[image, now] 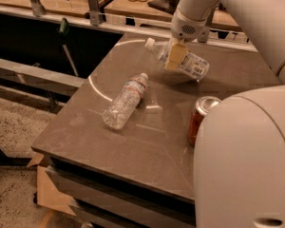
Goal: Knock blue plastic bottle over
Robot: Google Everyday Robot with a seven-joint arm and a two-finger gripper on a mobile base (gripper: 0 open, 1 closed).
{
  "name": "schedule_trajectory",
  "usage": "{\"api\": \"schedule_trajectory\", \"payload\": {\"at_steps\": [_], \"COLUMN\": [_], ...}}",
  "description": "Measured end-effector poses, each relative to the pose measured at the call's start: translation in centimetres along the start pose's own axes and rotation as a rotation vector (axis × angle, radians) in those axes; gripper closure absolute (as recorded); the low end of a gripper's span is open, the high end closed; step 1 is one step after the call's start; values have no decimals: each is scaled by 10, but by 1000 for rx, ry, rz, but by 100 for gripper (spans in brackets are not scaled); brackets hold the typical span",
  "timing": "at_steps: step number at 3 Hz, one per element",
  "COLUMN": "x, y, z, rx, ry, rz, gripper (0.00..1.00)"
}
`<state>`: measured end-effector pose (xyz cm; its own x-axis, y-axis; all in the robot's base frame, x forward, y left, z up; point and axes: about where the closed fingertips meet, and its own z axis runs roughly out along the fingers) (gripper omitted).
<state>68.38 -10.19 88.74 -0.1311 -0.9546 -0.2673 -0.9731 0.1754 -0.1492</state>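
The blue plastic bottle (189, 63) has a white cap pointing left and a large white label. It is tipped almost flat, low over the back of the table (147, 146). My gripper (174, 57) hangs from the white arm at the top. It is opening around the bottle's middle, with one tan finger (175, 56) across the front of it. The far finger is hidden behind the bottle.
A clear crinkled bottle (126, 101) lies on its side at the table's middle left. A red soda can (202, 118) stands at the right, partly behind my white arm body (244, 160). A rail and shelves run along the back.
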Motion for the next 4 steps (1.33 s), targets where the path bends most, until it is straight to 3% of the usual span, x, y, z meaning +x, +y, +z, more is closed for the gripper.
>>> {"api": "schedule_trajectory", "payload": {"at_steps": [2,3,4], "x": [0,-3,2], "y": [9,6,-7], "z": [21,19,2], "rx": [-85,-94,-59], "ry": [-48,-94,-193], "rz": [36,58,147], "gripper": [12,0,0]}}
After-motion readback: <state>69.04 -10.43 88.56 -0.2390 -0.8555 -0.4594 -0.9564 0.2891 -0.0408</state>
